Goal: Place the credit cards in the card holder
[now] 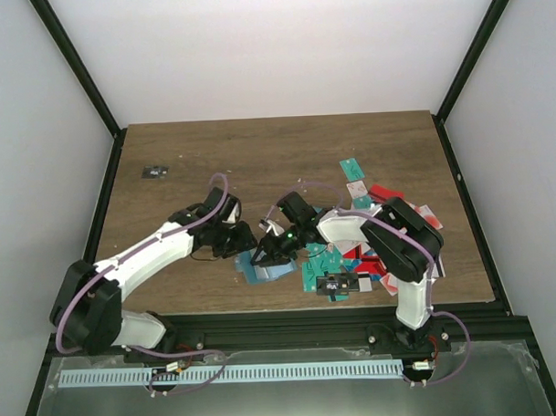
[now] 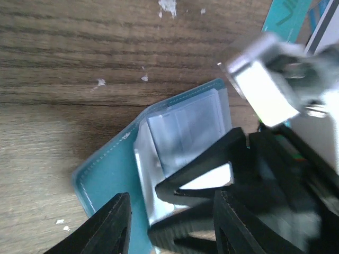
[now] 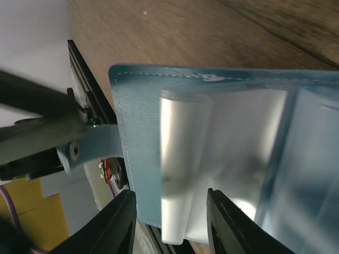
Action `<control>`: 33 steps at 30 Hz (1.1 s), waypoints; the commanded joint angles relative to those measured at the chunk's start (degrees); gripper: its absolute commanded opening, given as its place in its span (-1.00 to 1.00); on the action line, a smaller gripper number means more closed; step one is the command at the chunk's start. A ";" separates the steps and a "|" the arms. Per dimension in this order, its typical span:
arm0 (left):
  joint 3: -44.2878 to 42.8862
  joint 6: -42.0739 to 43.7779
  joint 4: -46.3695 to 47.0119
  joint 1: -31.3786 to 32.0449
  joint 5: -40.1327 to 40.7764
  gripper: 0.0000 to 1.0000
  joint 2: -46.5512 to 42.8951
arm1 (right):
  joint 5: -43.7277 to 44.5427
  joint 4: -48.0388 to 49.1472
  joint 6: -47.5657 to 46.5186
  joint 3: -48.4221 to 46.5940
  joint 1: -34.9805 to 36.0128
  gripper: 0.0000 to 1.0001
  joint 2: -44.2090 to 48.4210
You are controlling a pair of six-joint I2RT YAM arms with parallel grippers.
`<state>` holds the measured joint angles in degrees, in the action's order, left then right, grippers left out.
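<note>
The card holder (image 1: 271, 271) lies open on the table near the front edge, blue-teal cover with clear ribbed pockets. It shows in the left wrist view (image 2: 103, 182) and fills the right wrist view (image 3: 139, 132). My left gripper (image 1: 244, 242) is open just left of it, its jaws (image 2: 174, 211) spread over the holder's pockets. My right gripper (image 1: 268, 253) is open, its fingers (image 2: 204, 172) down on the pockets; the holder's near edge lies between its jaws (image 3: 169, 214). The credit cards (image 1: 342, 260) lie heaped to the right, mostly teal, some red and white. I see no card in either gripper.
More cards (image 1: 354, 180) are scattered farther back on the right. A teal card (image 2: 288, 18) lies just beyond the holder. A tiny black object with white marks (image 1: 153, 171) sits at the far left. The table's front edge (image 1: 263, 309) is close in front of the holder.
</note>
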<state>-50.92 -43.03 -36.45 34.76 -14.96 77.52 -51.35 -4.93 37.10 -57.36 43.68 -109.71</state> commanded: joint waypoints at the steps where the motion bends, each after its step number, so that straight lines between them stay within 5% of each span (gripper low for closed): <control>1: 0.71 1.34 5.62 0.17 -5.08 -0.12 3.32 | 0.94 -3.65 -1.08 -2.87 0.01 -0.22 4.29; 20: -10.16 4.53 -2.32 6.60 -1.30 -0.15 7.37 | 21.14 -23.15 -2.92 2.10 -2.20 -0.15 20.43; 33: -19.66 7.60 -0.22 20.54 -6.11 -0.17 19.88 | 37.93 -40.38 10.87 15.68 -6.78 0.19 41.29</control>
<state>-66.54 -37.65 -37.47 51.46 -18.52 92.62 -19.42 -37.82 41.82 -44.71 38.44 -73.12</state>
